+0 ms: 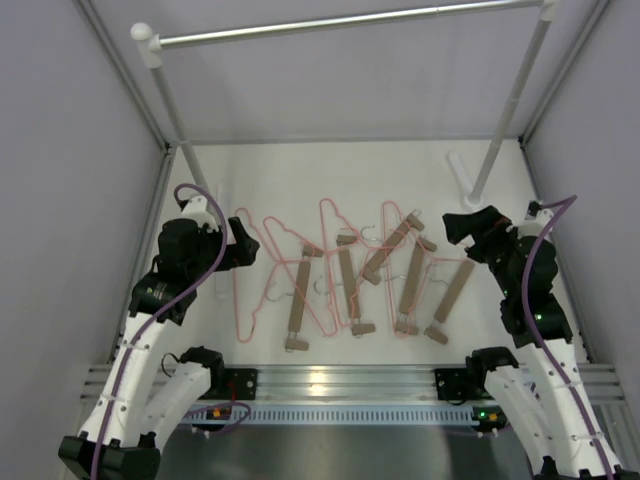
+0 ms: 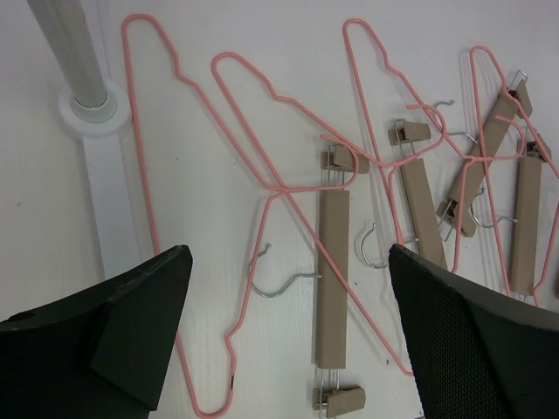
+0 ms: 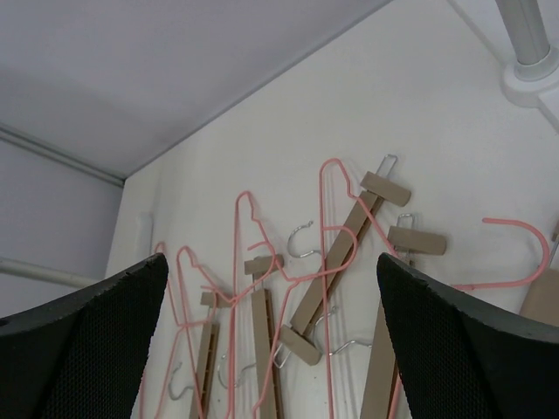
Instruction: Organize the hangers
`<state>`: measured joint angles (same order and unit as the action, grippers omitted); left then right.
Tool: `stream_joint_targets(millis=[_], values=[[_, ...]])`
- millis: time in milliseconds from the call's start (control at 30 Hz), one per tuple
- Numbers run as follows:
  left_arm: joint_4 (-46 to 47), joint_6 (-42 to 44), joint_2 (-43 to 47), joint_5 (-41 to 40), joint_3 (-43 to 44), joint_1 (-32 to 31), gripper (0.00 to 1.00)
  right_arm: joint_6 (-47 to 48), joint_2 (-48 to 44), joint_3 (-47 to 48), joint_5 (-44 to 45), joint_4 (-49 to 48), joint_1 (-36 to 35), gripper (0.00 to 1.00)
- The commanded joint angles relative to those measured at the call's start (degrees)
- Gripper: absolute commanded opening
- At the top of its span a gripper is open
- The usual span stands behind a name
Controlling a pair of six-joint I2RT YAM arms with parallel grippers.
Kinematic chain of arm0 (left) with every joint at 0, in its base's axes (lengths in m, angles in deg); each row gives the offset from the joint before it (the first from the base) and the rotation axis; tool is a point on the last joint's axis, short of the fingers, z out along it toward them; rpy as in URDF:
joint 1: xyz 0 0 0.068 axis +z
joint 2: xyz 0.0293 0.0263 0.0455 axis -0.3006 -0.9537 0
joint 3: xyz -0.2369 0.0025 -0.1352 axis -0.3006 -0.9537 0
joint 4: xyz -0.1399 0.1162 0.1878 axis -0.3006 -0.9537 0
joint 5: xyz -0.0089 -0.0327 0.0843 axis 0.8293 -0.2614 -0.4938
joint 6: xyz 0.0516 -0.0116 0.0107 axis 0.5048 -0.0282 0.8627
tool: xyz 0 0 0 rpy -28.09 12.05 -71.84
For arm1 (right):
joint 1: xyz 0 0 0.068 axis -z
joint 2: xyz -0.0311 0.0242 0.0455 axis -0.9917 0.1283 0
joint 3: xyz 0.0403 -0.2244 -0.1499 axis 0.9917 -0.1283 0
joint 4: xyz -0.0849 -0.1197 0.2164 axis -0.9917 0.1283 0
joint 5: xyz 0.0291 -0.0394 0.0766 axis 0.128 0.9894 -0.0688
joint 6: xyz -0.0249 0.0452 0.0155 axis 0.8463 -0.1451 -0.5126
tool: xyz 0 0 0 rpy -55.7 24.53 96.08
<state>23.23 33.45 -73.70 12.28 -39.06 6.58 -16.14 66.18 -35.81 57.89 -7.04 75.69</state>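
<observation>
Pink hangers (image 2: 278, 188) tangle over wooden hangers (image 2: 333, 279) between released left end effector (image 1: 240, 240) and released right end effector (image 1: 462, 235).

White table (image 1: 330, 175) beneath pink wire hangers (image 2: 279, 188), wooden hangers (image 2: 334, 275)

This looks like a robot test cell in a lab, not a home. Plain grey walls (image 1: 60, 150) box in a bare white surface (image 1: 330, 170) on three sides. A ribbed aluminium beam (image 1: 340, 380) runs along the near edge, where the left arm (image 1: 140, 340) and the right arm (image 1: 545, 340), trailing purple cables (image 1: 195, 270), are bolted down. A clothes rail (image 1: 340, 22) on white posts (image 1: 165, 95) spans the far edge, and hangers (image 1: 345, 280) lie flat mid-surface.
</observation>
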Motion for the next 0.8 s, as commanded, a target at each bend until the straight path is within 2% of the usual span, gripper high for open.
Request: stream_joint_targets(millis=[0,67,533,633,733,767], values=[[3.1,-0.4,0.8,-2.2,-0.7,0.4,0.98,1.4,0.5,2.0,-3.7,2.9,0.4,0.99],[3.1,-2.1,0.8,-3.8,-1.1,0.4,0.98,2.2,0.2,2.2,-4.3,4.5,0.5,0.99],[2.7,-4.7,1.1,0.1,0.8,-0.1,0.98,4.2,-7.9,3.4,-7.4,13.2,0.5,1.0],[2.7,-5.9,0.0,-0.3,0.7,-3.0,0.98,4.6,-9.0,3.8,-7.5,14.7,0.5,0.99],[2.8,-7.4,-2.6,-9.6,1.2,-12.4,0.98,4.5,-9.9,3.4,-8.0,15.2,0.5,0.99],[2.8,-7.8,-3.7,-15.7,1.6,-18.9,0.98,4.5,-10.0,3.3,-8.2,15.3,0.6,0.99]])
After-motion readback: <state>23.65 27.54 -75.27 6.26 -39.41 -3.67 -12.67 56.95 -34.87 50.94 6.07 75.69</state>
